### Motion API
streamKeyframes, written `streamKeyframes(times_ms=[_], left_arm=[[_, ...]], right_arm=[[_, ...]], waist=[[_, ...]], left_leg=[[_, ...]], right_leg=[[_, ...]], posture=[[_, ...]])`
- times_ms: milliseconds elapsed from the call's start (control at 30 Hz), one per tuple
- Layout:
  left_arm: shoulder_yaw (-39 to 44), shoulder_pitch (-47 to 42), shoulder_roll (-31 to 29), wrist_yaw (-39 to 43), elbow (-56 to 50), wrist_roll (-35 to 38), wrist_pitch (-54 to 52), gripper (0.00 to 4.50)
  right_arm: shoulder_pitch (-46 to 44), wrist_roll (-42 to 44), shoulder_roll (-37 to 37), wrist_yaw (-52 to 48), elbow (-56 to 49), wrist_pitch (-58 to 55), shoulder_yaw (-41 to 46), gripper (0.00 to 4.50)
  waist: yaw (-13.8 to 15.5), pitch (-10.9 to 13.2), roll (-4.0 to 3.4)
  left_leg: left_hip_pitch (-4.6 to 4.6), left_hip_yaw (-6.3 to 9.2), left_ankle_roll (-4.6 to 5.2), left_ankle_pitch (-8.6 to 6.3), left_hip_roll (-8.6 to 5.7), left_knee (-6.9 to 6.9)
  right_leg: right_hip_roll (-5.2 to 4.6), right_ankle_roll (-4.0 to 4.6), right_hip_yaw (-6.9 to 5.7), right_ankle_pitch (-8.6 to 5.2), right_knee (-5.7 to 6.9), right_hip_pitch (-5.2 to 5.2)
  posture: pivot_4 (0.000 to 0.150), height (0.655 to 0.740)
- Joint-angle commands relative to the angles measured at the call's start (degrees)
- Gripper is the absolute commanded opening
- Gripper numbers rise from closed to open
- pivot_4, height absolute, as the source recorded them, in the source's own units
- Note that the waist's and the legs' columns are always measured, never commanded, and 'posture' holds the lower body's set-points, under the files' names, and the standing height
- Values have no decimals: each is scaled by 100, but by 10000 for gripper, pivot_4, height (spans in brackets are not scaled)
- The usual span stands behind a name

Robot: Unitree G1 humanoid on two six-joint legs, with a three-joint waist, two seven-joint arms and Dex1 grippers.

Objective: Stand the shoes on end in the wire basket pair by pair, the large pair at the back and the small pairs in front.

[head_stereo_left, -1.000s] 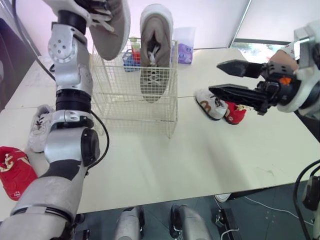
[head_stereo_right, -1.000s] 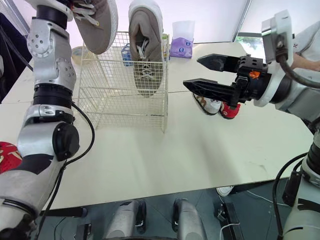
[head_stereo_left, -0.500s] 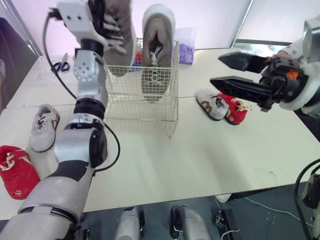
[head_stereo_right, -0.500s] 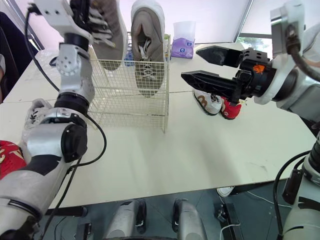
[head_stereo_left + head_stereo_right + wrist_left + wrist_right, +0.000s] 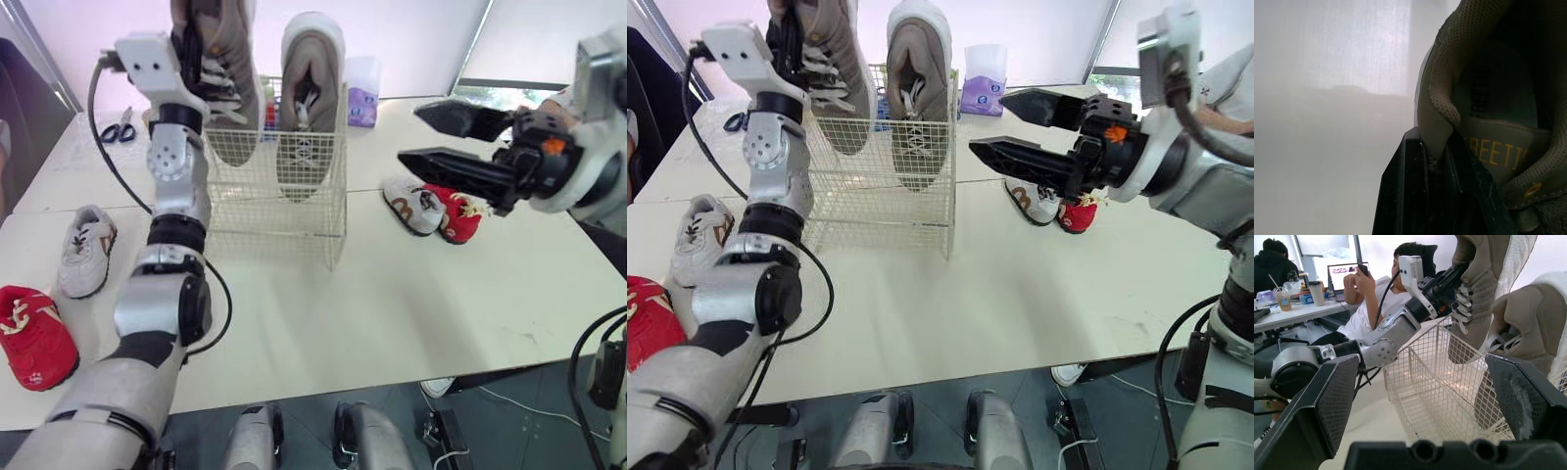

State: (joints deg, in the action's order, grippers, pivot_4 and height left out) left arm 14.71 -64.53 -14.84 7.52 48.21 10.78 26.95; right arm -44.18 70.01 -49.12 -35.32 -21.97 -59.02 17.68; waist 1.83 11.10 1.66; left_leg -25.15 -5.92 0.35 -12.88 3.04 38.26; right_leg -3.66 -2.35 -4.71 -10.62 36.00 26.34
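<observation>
Swung inward, grey shoe (image 5: 235, 98) dips past wire basket (image 5: 294, 215) rim.

Soft, even daylight is filling the room, and a strip of window (image 5: 488, 90) is shining bright at the far right. The white table (image 5: 392, 294) is glowing pale without hard glare, and the wire basket (image 5: 294, 211) is throwing only a faint shadow on its near side. In the left wrist view a hazy backdrop is washing out behind the grey shoe (image 5: 1488, 73), whose inside is sinking into deep shade.
</observation>
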Motion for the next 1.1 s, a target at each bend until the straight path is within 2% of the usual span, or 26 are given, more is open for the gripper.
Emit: streamKeyframes(times_ms=[33,133,233,300,467,633,733,800,833,967,1100], left_arm=[[-88,587,135,-173,-1032,69,-772,270],[-128,1089,168,-245,-1846,79,-1293,12347],[-177,1422,141,-279,-2608,110,-1818,28021],[-192,1778,108,-309,-3562,301,-2535,37448],[-195,2582,-9,-377,-5628,774,-4172,37448],[266,3112,-368,-752,-7406,1546,-5971,37448],[778,3193,-712,-825,-7934,2167,-6767,37448],[1518,3482,-1061,-650,-8262,3007,-7190,42755],[1796,3680,-1262,-584,-8368,3206,-7367,44744],[2446,4764,-1989,-196,-8455,3264,-7638,44744],[2617,5581,-2146,425,-8071,3520,-7598,44744]], right_arm=[[52,-138,108,-60,-82,244,-95,45000],[51,-273,244,-124,-7,365,-226,45000],[37,-359,344,-208,72,451,-328,45000],[50,-385,422,-272,116,474,-413,45000],[126,-658,497,-434,196,566,-614,45000],[210,-1069,571,-587,499,743,-769,45000],[289,-1222,544,-654,668,767,-746,45000],[406,-1251,593,-617,811,795,-613,45000],[492,-1227,594,-645,799,772,-576,45000],[753,-1287,604,-650,683,680,-673,45000],[814,-1247,512,-965,512,492,-943,45000]], waist=[[-13,0,0],[-16,0,0],[-23,0,0],[-26,0,0],[-102,0,0],[-126,0,0],[-127,0,0],[-141,0,-1],[-155,0,-1],[-152,-1,-2],[-115,0,-3]], left_leg=[[-1,0,0,0,0,0],[-3,-2,1,1,-2,4],[-6,-2,2,2,-2,6],[-7,-2,2,2,-2,5],[-8,4,2,1,-3,3],[0,8,2,3,-2,5],[6,9,4,6,-2,4],[10,10,3,7,0,4],[11,9,3,7,0,3],[14,8,2,7,-1,-3],[14,5,0,6,-1,-1]], right_leg=[[0,0,1,0,1,1],[2,0,2,1,3,2],[4,0,2,1,2,3],[3,0,2,0,-1,3],[0,-2,4,-1,-1,2],[4,3,6,-1,3,-2],[8,8,7,-4,4,-3],[10,14,8,-9,6,-3],[11,14,10,-9,6,-2],[11,19,10,-6,6,-2],[5,22,11,-15,0,-3]], posture=[[1500,7400],[1500,7400],[1500,7400],[1500,7400],[1500,7400],[1500,7400],[1500,7400],[1500,7400],[1500,7400],[1500,7400],[1500,7400]])
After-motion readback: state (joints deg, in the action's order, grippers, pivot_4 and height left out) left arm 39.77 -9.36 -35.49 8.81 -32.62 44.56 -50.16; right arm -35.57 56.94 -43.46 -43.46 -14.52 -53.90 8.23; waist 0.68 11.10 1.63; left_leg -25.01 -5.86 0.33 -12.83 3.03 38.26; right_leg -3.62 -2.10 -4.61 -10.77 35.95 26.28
